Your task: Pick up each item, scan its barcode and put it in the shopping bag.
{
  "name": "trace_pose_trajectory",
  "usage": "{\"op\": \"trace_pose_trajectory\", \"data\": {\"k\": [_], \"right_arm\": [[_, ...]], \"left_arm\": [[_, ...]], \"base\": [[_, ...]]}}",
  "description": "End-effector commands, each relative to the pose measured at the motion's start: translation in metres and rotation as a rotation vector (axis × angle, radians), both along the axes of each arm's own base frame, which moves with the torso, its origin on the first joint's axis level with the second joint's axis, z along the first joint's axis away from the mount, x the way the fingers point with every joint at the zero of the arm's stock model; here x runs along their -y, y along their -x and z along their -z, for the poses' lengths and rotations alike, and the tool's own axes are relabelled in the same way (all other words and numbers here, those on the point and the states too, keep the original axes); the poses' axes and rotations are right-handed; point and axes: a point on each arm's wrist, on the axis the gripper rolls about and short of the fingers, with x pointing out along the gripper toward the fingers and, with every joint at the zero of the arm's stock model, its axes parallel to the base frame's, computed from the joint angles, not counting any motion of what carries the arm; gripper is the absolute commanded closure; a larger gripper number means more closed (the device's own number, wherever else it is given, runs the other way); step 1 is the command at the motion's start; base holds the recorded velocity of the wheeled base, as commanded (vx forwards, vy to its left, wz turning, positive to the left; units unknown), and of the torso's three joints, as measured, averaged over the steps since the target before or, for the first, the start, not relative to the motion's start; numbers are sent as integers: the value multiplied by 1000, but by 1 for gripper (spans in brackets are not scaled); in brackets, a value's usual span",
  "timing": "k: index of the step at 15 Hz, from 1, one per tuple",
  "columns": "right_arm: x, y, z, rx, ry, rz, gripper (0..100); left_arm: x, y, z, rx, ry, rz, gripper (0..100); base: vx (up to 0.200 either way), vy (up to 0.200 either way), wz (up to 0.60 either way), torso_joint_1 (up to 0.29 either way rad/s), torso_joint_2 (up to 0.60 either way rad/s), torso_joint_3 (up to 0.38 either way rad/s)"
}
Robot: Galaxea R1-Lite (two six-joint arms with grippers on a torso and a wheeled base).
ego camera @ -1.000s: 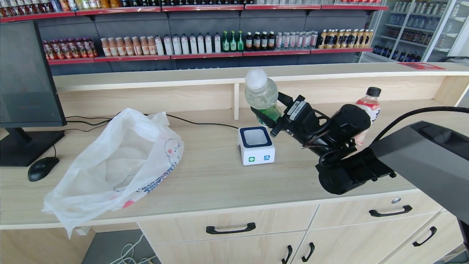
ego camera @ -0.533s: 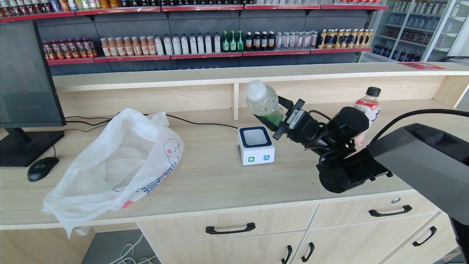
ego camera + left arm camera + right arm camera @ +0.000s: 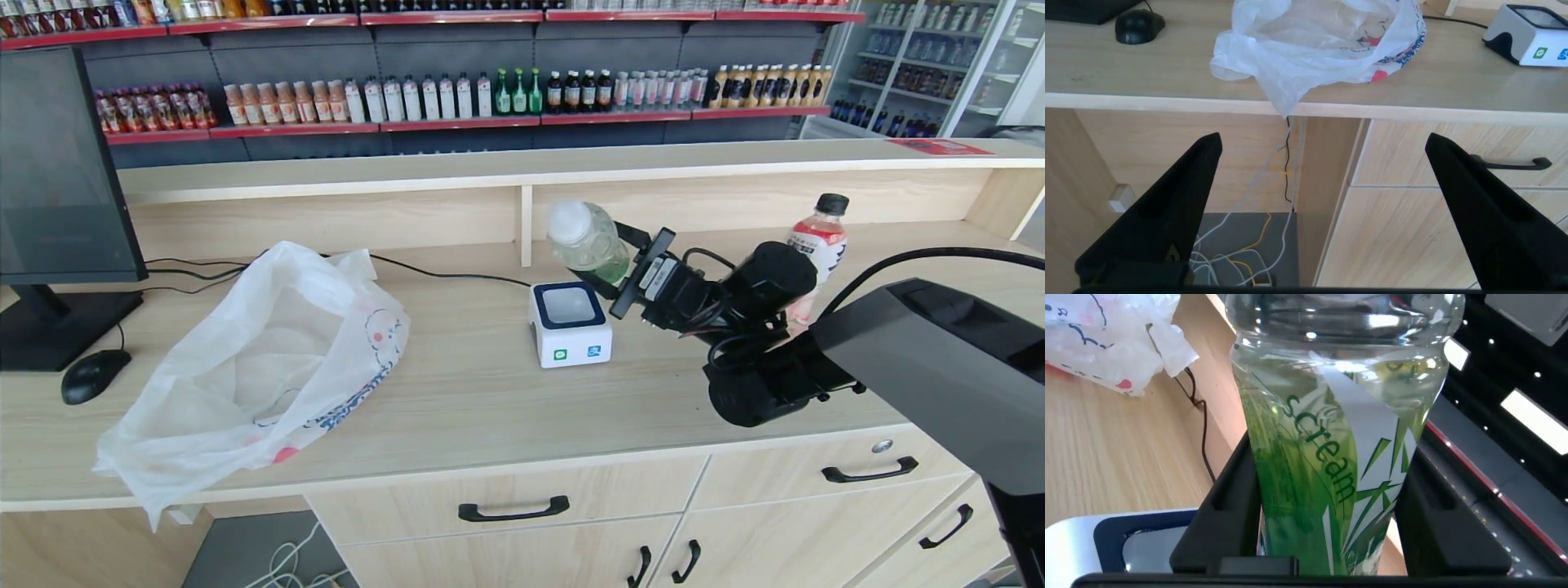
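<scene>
A clear bottle with a green label and white cap (image 3: 584,239) is held by my right gripper (image 3: 614,273), which is shut on its lower body; it hangs tilted above and just behind the white barcode scanner (image 3: 569,323). In the right wrist view the bottle (image 3: 1337,433) sits between the black fingers (image 3: 1226,505), with the scanner (image 3: 1127,543) below. A white plastic shopping bag (image 3: 265,359) lies open on the left of the counter. A pink-labelled bottle with a black cap (image 3: 818,241) stands upright behind my right arm. My left gripper (image 3: 1323,204) is open, below the counter edge, facing the shopping bag (image 3: 1323,41).
A monitor (image 3: 61,196) and a black mouse (image 3: 94,374) occupy the counter's far left. A black cable (image 3: 441,273) runs from the scanner towards the monitor. A raised wooden ledge (image 3: 522,175) borders the back. Drawers with black handles (image 3: 513,510) sit under the counter.
My right gripper has lowered the clear bottle and tipped it further over towards the scanner. The bag, scanner and pink bottle have stayed put.
</scene>
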Motion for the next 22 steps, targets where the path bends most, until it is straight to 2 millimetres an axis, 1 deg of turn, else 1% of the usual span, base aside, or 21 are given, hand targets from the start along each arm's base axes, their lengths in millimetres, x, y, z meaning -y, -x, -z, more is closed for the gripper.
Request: {"op": "trace_pose_trajectory", "data": {"k": [1,7,12,18,20,22], "right_arm": [[0,-2,2,1,1,0,100],[2,-8,7,11,18,-13,100],[6,-18,16,16,29,-14,100],[6,-20,17,21,26,-11,100],[6,-18,12,28,24,-13,100],[5,-10,2,34,19,-20,100]], "left_arm": [[0,0,0,-1,1,-1,0],[0,0,0,-1,1,-1,0],[0,0,0,-1,1,-1,0],[0,0,0,-1,1,-1,0],[0,0,0,-1,1,-1,0],[0,0,0,-1,1,-1,0]], "base": [[0,0,0,0,0,0],[0,0,0,0,0,0],[0,0,0,0,0,0],[0,0,0,0,0,0],[0,0,0,0,0,0],[0,0,0,0,0,0]]}}
